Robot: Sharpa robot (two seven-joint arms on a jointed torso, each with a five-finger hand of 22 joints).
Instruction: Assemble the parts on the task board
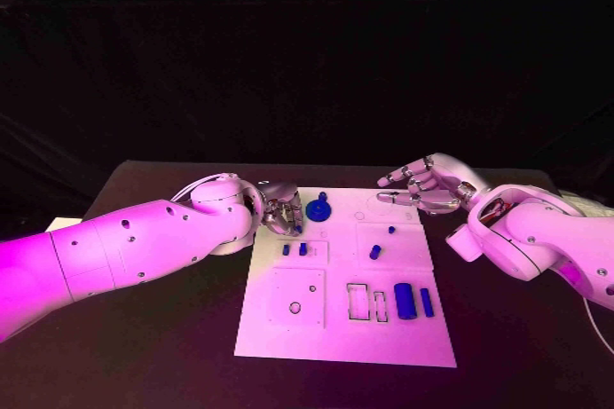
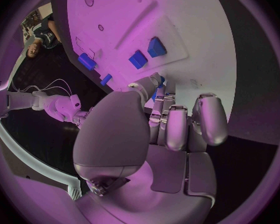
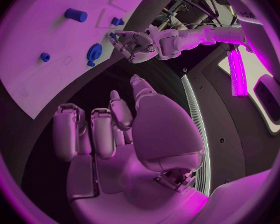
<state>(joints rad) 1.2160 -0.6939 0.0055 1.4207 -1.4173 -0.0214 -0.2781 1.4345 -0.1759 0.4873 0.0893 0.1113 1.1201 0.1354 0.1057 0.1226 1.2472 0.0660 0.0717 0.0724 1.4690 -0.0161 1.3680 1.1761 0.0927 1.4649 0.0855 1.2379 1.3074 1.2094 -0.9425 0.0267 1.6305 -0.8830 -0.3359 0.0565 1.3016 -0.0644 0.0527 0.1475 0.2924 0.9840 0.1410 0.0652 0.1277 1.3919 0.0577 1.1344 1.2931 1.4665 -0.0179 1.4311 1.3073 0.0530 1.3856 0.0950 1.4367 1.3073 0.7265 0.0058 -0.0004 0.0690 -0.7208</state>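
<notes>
The white task board (image 1: 345,338) lies mid-table. My left hand (image 1: 279,216) hovers at its far left corner, fingers curled, pinching a small blue part (image 2: 159,87) that is mostly hidden. A blue gear (image 1: 321,209) lies just right of that hand. Two small blue blocks (image 1: 295,248) sit in front of it, seen as blocks (image 2: 146,54) in the left wrist view. A blue peg (image 1: 375,251) stands mid-board. A blue cylinder (image 1: 405,301) and a thin blue bar (image 1: 426,302) lie at the right. My right hand (image 1: 429,185) hangs over the far right corner, empty, fingers loosely bent.
Rectangular slots (image 1: 366,302) and a round hole (image 1: 295,308) mark the near half of the board. A pale sheet (image 1: 61,224) lies at the table's left edge. The black table (image 1: 153,356) borders the board on both sides.
</notes>
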